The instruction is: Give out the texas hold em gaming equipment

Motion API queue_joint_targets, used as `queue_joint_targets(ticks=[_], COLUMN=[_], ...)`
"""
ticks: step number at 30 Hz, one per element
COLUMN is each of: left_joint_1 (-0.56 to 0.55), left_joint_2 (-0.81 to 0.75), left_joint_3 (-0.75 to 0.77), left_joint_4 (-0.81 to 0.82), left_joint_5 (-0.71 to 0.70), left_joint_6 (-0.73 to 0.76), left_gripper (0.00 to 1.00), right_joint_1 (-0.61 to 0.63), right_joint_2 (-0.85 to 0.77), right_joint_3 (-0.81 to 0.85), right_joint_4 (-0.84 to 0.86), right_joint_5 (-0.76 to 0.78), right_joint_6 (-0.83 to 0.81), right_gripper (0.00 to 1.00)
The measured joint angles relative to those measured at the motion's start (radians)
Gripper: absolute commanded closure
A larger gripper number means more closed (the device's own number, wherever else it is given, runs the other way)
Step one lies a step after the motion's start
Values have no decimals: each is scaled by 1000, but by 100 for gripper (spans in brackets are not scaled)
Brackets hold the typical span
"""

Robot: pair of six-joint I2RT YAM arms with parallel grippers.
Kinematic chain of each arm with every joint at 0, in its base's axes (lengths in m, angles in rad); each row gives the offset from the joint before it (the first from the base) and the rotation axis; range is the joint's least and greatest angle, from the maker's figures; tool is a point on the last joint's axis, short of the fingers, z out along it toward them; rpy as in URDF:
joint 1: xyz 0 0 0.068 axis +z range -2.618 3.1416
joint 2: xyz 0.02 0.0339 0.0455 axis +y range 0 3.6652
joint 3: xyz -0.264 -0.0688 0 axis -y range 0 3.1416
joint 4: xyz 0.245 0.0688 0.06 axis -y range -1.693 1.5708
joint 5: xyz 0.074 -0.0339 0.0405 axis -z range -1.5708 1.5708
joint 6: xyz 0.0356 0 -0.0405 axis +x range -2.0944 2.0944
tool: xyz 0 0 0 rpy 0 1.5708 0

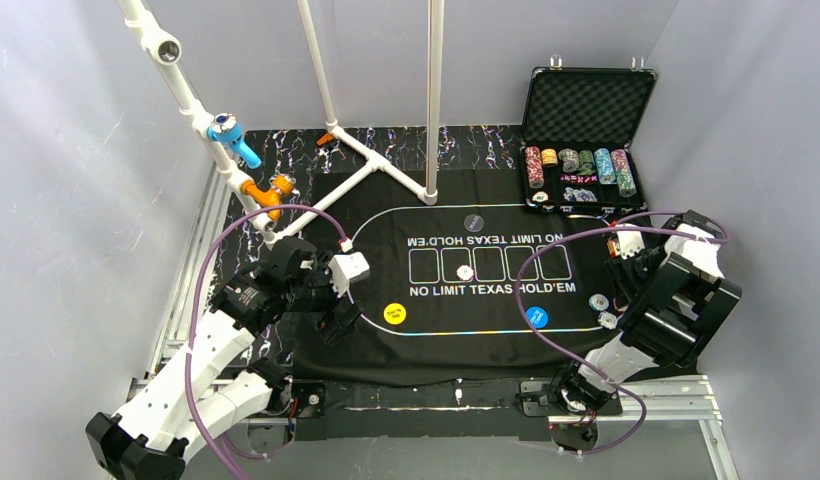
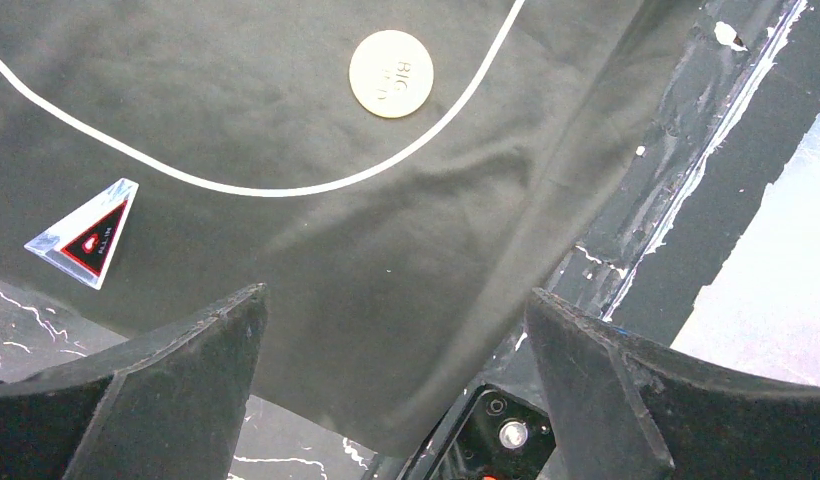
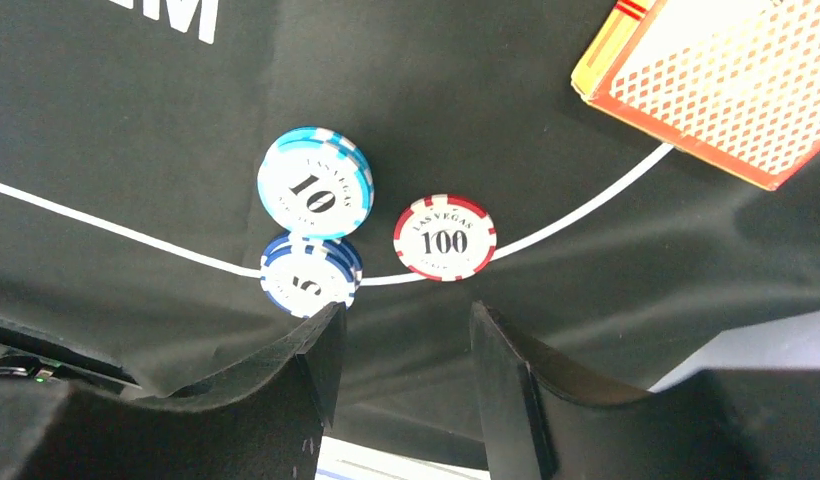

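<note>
Three poker chips lie face-up near a skewed card pack.

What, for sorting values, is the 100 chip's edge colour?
Round 100 poker chip: red, white-striped; right wrist view.

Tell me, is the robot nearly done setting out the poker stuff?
Not nearly. Done: the yellow button, blue button and a few chips lie on the mat. In hand: nothing; the left gripper and right gripper are empty. Left: the chip rows sit in the case.
</note>
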Motion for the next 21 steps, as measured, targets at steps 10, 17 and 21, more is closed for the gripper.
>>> queue_joint_targets(ticks=[10, 17, 21], left_joint_1=[0, 0, 0], left_joint_2=[5, 5, 5], left_joint_3=[0, 0, 0], left_joint_4=[0, 0, 0], left_joint_5=[0, 0, 0], left_joint_6=[0, 0, 0], left_gripper=[0, 1, 1], right_joint_1=[-9, -9, -9], right_joint_2=[72, 83, 92], right_joint_3=[0, 0, -2], right_joint_4=[51, 83, 106], right_joint_5=[-10, -16, -16], right_joint_6=[-9, -10, -10], right_gripper=[42, 40, 39])
